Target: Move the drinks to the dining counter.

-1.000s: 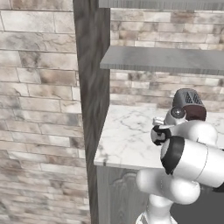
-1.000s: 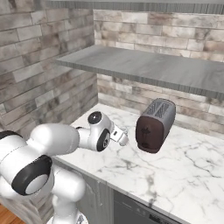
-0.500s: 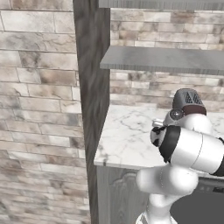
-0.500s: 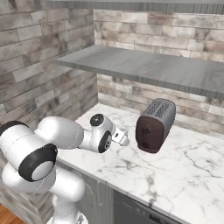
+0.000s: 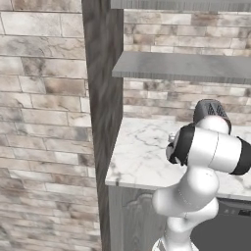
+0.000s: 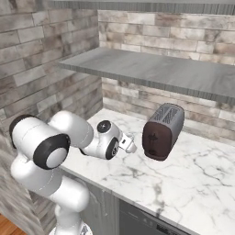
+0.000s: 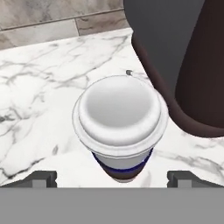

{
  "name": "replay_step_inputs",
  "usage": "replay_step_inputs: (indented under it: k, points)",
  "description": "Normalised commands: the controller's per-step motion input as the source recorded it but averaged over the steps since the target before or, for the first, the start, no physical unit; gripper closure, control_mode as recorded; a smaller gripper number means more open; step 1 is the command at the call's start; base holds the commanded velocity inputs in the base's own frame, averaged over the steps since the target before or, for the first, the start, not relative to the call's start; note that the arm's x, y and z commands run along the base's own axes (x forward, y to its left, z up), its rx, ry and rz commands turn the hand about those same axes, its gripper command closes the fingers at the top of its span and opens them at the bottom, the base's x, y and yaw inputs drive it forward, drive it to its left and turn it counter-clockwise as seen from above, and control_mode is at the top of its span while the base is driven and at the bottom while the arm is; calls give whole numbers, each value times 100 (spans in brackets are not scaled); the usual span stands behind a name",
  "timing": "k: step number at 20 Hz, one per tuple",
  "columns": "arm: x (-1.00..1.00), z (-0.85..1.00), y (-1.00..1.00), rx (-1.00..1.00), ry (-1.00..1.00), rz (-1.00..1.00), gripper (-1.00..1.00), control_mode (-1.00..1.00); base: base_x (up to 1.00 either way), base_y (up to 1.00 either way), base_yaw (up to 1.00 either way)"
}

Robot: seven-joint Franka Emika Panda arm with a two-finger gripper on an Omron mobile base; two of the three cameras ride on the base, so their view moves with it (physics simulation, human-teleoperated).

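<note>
A dark cup with a pale domed lid (image 7: 120, 116), one of the drinks, stands upright on the marble worktop (image 7: 39, 92), close below my hand. My gripper (image 7: 113, 177) is open, and its two dark fingertips (image 7: 43, 177) stand wide on either side of the cup's base without touching it. In the right base view my gripper (image 6: 130, 145) hovers low over the worktop (image 6: 183, 183), just left of the toaster. The dining counter is out of view.
A dark red-brown toaster (image 6: 162, 131) stands right beside the cup, its side (image 7: 188, 65) almost against the lid. A grey shelf (image 6: 151, 69) hangs above the worktop, with brick wall behind. A dark wooden post (image 5: 103, 112) bounds the worktop's left end.
My arm's elbow and upper links have swung up and toward the worktop. The hand has stayed in nearly the same place beside the toaster, jaws still open.
</note>
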Motion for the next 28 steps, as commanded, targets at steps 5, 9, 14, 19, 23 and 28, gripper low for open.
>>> replay_step_inputs:
  k: [5, 9, 14, 19, 23, 28]
  points:
    - [15, -14, -5, 0, 0, 0, -100, -100, 0, 0, 0]
    - [13, -9, -12, 0, 0, 0, -100, -100, 0, 0, 0]
    - [12, -9, -14, 0, 0, 0, -100, -100, 0, 0, 0]
    - [11, -8, -14, 0, 0, 0, -100, -100, 0, 0, 0]
    - [4, -4, -8, 0, 0, 0, 100, -100, 0, 0, 0]
    - [2, 0, 0, 0, 0, 0, 100, -100, 0, 0, 0]
